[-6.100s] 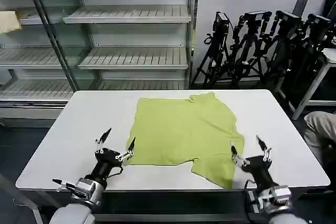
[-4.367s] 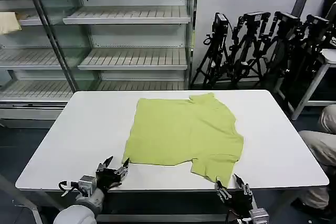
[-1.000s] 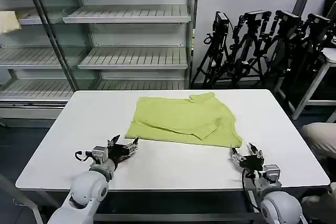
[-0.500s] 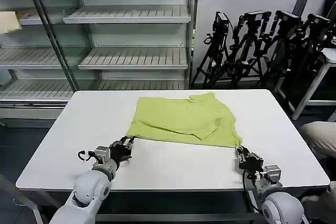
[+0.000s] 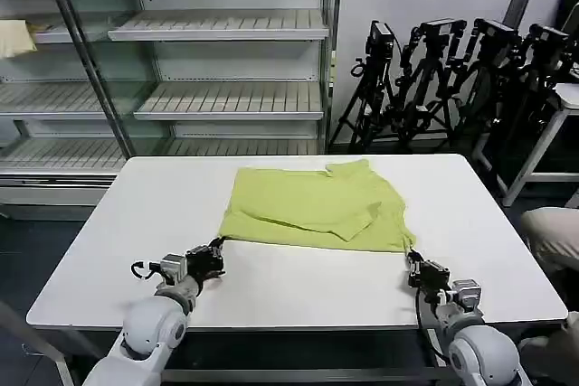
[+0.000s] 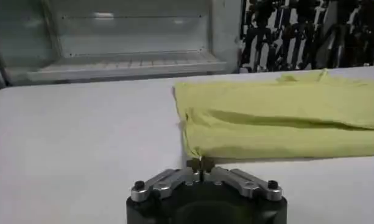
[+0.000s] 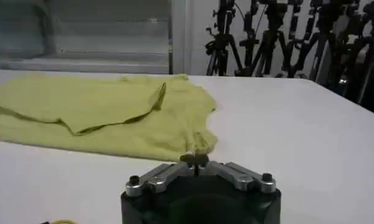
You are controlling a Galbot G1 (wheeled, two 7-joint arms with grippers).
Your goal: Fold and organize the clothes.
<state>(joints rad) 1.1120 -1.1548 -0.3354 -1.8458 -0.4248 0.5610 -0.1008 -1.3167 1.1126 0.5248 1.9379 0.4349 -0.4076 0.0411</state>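
Behind table (image 5: 118, 223), shelves (image 5: 226, 97), tripods (image 5: 452, 79), T-shirt (image 5: 317, 210) seemingly pinched

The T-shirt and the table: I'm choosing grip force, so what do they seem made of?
The T-shirt looks like thin, soft matte fabric, probably cotton knit: it creases and drapes limply at the fold. The table looks hard and smooth, perhaps white laminate, faintly sheened.

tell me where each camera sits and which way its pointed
Head view: on the robot's head, looking forward and down at the white table, T-shirt, shelves behind; both arms show, left end effector and right end effector at the shirt's near corners.
Left wrist view: low over the table, facing the shirt's corner; its own end effector shows, shut on it.
Right wrist view: likewise, right end effector.
All share the T-shirt.
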